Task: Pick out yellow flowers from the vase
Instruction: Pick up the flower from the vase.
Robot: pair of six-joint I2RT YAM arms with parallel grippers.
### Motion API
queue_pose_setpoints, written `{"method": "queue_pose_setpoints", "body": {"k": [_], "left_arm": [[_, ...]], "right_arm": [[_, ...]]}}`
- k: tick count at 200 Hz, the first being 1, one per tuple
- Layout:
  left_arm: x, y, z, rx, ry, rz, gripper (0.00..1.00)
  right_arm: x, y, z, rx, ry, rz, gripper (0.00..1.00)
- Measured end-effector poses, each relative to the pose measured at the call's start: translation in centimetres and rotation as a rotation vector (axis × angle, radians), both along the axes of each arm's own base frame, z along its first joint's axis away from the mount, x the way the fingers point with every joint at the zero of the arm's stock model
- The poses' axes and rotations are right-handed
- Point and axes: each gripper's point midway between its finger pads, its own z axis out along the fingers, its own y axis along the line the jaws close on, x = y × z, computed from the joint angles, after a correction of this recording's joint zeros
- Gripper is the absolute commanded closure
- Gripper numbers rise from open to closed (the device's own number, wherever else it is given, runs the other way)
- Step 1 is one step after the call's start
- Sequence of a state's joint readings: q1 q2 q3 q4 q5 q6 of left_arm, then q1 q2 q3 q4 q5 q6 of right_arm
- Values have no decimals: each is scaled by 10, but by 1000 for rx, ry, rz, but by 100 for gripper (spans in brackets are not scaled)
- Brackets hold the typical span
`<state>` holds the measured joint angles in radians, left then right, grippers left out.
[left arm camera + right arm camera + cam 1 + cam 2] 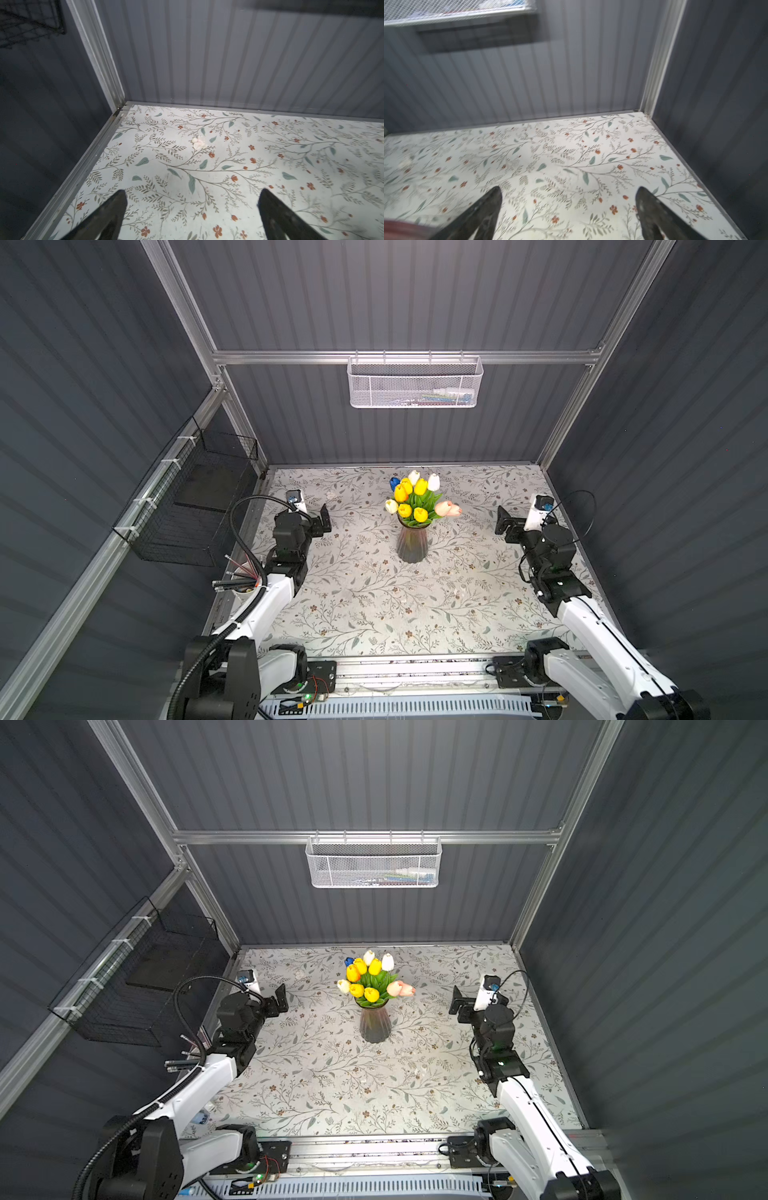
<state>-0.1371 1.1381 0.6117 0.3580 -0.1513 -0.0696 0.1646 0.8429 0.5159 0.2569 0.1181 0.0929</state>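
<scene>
Two moving grippers flank the vase point(411, 545) of tulips, which stands upright at the back middle of the flowered table point(374, 605).

A black wire basket point(187, 506) hangs on the left wall, with a cup of pens point(243, 576) below it beside the left arm. The left gripper point(192, 192) hangs over the table, jaws spread wide and nothing between them. In both top views the yellow flowers point(401, 492) all sit in the vase point(375, 1025), well apart from either gripper. They are bunched with white tulips point(433, 482), a blue tulip point(394, 482) at the back and pink tulips point(449, 509) leaning right. The right gripper point(569, 188) is near the right wall, jaws likewise spread and empty.
</scene>
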Motion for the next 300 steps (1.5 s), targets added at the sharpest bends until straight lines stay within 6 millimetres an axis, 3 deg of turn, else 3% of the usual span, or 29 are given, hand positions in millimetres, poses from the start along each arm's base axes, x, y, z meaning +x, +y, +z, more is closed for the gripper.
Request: {"method": "queue_pose_setpoints", "body": {"k": [27,82,133,163,198,255,300], "left_arm": [[-9,-21,15,-33,22,-90,1],[-33,-68,20,-89,101,-267,3],[-50,-86,38,-139,114,-350,5],[-58,-91,44,-153,106,-379,8],[-60,-101,38,-169,136,-418,13],[-56,-126,20,-214,206,-510,17],[-49,-138,26,-247,206,-546,19]], "right_arm": [[-17,28,8,-22,38,118,1],[-48,56,41,-1,29,273,4],[-73,82,42,49,68,429,7],[-87,100,39,85,97,524,17],[-102,134,40,114,132,655,31],[-96,193,26,76,215,788,43],[-85,228,22,45,198,823,57]]}}
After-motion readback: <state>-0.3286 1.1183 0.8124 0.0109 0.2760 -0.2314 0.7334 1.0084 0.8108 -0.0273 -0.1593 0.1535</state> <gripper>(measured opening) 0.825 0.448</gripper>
